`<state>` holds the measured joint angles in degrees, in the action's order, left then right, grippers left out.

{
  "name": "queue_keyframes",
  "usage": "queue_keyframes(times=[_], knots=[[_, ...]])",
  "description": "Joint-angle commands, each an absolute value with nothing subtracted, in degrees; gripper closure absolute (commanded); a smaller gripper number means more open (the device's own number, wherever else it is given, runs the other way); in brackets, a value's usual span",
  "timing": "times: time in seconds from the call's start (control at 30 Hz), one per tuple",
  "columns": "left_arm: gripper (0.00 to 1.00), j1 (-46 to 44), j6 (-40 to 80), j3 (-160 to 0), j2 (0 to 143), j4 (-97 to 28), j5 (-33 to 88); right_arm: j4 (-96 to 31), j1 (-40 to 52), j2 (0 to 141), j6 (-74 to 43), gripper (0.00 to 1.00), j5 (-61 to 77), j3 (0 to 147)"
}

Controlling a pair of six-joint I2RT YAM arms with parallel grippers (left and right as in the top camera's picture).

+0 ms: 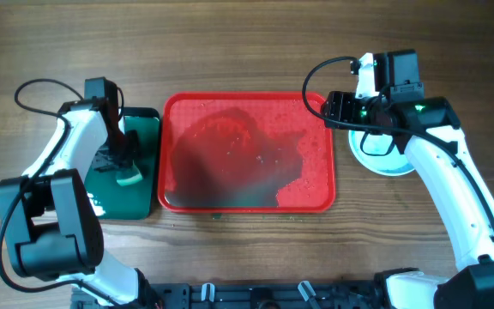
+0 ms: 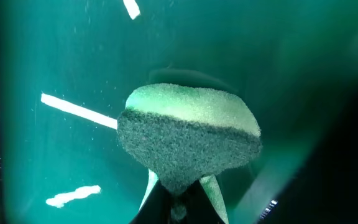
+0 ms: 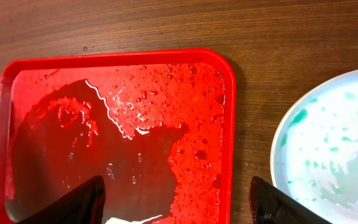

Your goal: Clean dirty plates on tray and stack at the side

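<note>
The red tray [image 1: 230, 154] lies mid-table, wet and smeared, with no plate on it; it also shows in the right wrist view [image 3: 123, 124]. A white plate [image 1: 386, 159] with an aqua rim and teal specks sits on the table right of the tray, also seen in the right wrist view [image 3: 334, 149]. I cannot tell whether other plates lie under it. My right gripper [image 1: 328, 108] hovers over the tray's right rim, open and empty [image 3: 176, 183]. My left gripper [image 1: 127, 167] is shut on a green sponge [image 2: 188, 137] over the dark green tray [image 1: 144, 129].
The dark green tray [image 2: 55, 62] sits against the red tray's left edge. Bare wooden table surrounds both trays. The arm bases stand at the front edge.
</note>
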<state>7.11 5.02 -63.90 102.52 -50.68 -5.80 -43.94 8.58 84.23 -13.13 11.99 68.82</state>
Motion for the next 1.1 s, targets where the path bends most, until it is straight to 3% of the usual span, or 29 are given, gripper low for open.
queue_keyframes(times=[0.0,0.07,0.1,0.3,0.53,0.87,0.97,1.07], knots=[[0.45,8.78,8.05,-63.24,101.58,-49.43,-6.31,-43.75,8.67,84.93,-11.92,0.25,12.51,69.1],[0.06,8.8,8.19,-63.37,101.56,-49.36,-6.28,-43.77,8.67,84.93,-11.9,0.25,12.49,69.1],[0.0,8.8,8.19,-63.7,101.51,-49.6,-6.28,-43.75,8.67,84.93,-11.9,0.25,12.49,69.1],[0.0,8.75,8.19,-69.3,96.57,-55.13,-4.47,-43.7,8.67,84.9,-10.9,0.25,12.53,69.12],[0.0,8.75,8.16,-70.85,85.03,-57.08,1.72,-46.17,8.67,81.95,-10.33,0.17,12.03,74.46],[0.0,8.75,8.16,-70.85,85.21,-57.08,1.72,-48.36,8.67,70.32,-8.97,0.09,8.16,76.95],[0.0,8.75,8.16,-70.85,85.21,-57.06,1.72,-48.75,8.67,67.35,-8.99,0.0,7.05,76.95],[0.0,8.75,8.16,-70.85,85.21,-57.06,1.72,-49.32,8.67,64.01,-9.23,0.0,7.14,76.95]])
